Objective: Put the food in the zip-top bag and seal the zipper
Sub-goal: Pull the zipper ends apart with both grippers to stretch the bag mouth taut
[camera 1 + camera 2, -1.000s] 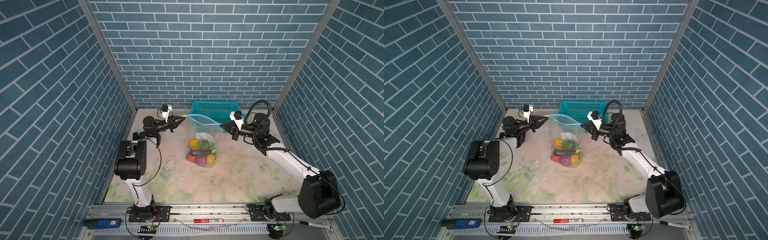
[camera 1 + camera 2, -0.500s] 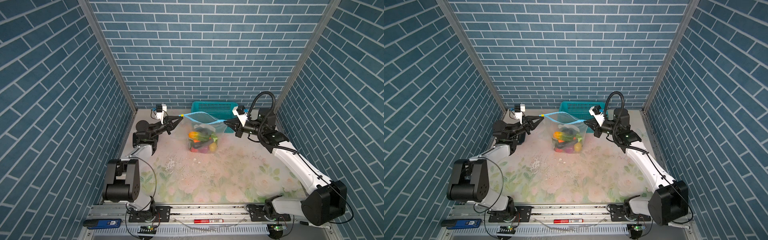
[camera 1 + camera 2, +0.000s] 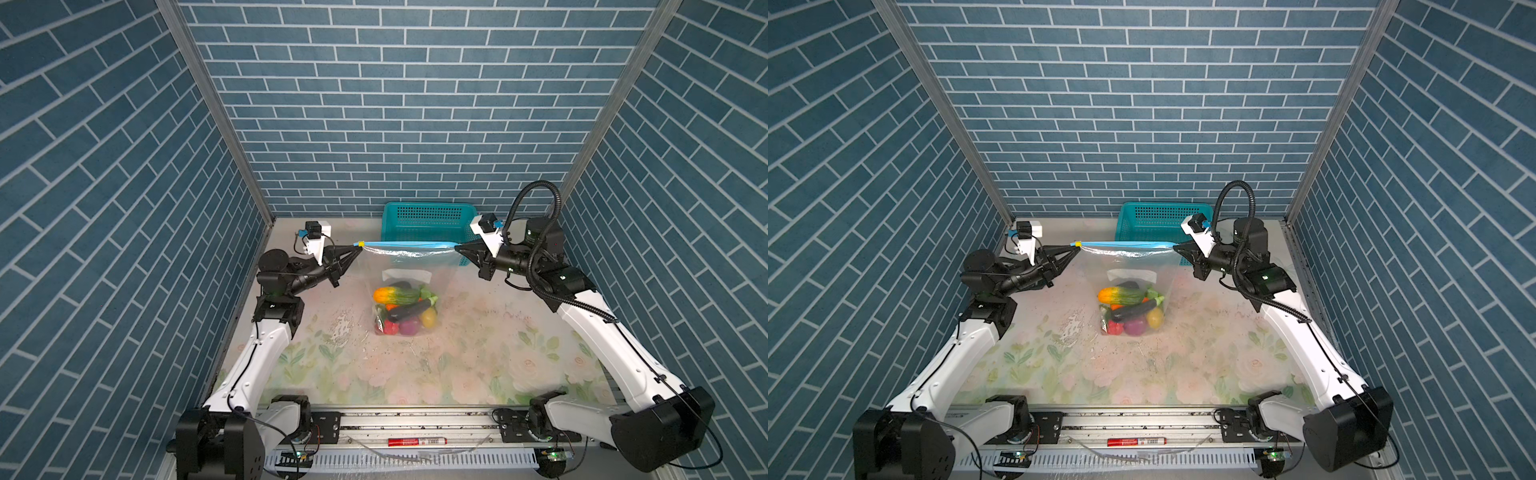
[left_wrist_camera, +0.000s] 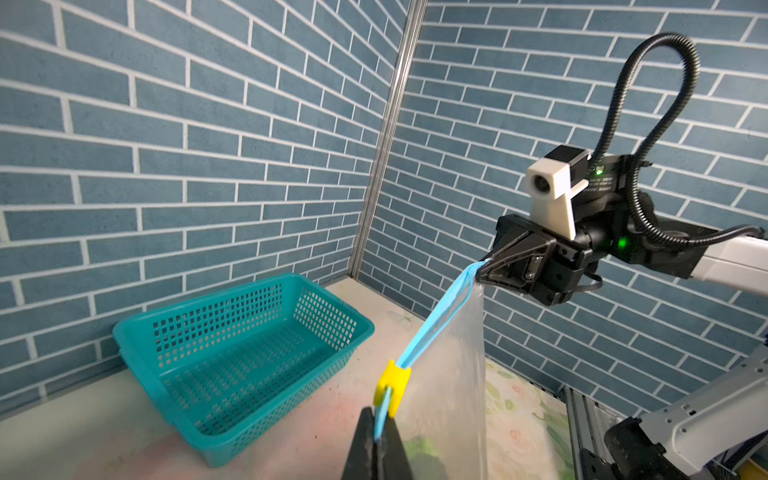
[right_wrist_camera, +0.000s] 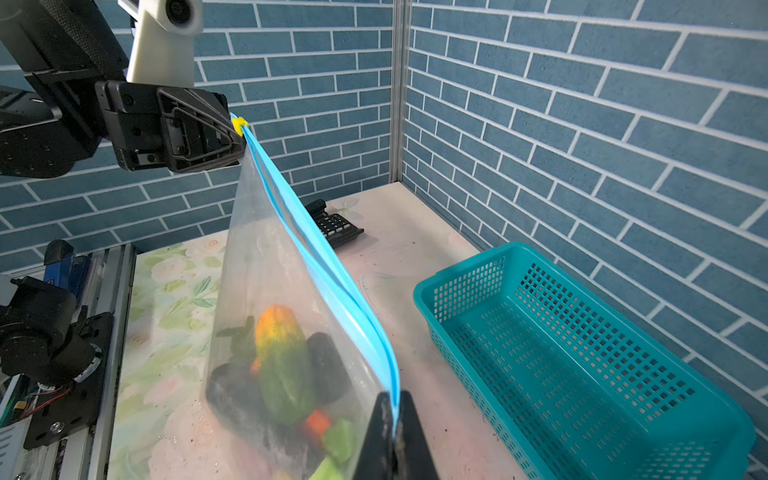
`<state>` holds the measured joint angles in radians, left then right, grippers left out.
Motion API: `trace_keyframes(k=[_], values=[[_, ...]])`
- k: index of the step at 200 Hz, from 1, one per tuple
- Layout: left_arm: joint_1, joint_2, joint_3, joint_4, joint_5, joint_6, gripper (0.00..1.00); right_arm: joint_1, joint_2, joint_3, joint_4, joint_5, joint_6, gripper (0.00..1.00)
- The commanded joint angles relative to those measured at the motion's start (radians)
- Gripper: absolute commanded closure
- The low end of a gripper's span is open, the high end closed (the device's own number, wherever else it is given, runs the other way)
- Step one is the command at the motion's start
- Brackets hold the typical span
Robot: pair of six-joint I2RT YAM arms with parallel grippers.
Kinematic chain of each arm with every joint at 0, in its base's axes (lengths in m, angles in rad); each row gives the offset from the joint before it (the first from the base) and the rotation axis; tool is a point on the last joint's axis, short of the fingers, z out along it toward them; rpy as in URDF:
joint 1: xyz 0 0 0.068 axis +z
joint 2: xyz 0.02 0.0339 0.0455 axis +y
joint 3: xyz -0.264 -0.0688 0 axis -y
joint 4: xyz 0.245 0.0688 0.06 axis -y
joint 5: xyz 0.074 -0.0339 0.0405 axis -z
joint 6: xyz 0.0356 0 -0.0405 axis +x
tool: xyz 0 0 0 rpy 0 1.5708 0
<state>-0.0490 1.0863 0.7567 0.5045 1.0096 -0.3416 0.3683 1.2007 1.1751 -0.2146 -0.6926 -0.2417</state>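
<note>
The clear zip-top bag (image 3: pixel 409 266) hangs in the air between my two grippers in both top views. Its bottom, at table height, holds the food (image 3: pixel 405 309): an orange-green piece, a dark eggplant, and purple, yellow and red pieces. The light-blue zipper (image 3: pixel 409 245) is stretched straight, and in the right wrist view its two strips (image 5: pixel 316 257) lie slightly apart. My left gripper (image 4: pixel 377 436) is shut on the zipper's end just behind the yellow slider (image 4: pixel 392 384). At the opposite end my right gripper (image 5: pixel 395 419) is shut on the strip.
An empty teal mesh basket (image 3: pixel 428 220) stands against the back wall behind the bag. A black keypad-like device (image 5: pixel 334 224) lies near the back left corner. A red marker (image 3: pixel 417 441) rests on the front rail. Brick-patterned walls close in three sides.
Both grippers have risen and drawn apart, pulling the bag's looped open mouth into a straight taut line. The bag with the food is still near the middle of the table.
</note>
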Motion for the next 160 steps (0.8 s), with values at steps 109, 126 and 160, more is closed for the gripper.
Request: trace_keyframes(k=[109,126,160], values=[[-0.094,-0.069,-0.013,-0.378,-0.133,0.231,1.00,-0.112,-0.029,-0.030,-0.078,0.024,-0.092,1.00],[-0.109,-0.061,0.000,-0.397,-0.137,0.247,1.00,-0.120,-0.026,-0.027,-0.084,0.025,-0.099,1.00],[-0.140,-0.055,0.021,-0.419,-0.139,0.272,1.00,-0.127,-0.026,-0.036,-0.098,0.028,-0.126,1.00]])
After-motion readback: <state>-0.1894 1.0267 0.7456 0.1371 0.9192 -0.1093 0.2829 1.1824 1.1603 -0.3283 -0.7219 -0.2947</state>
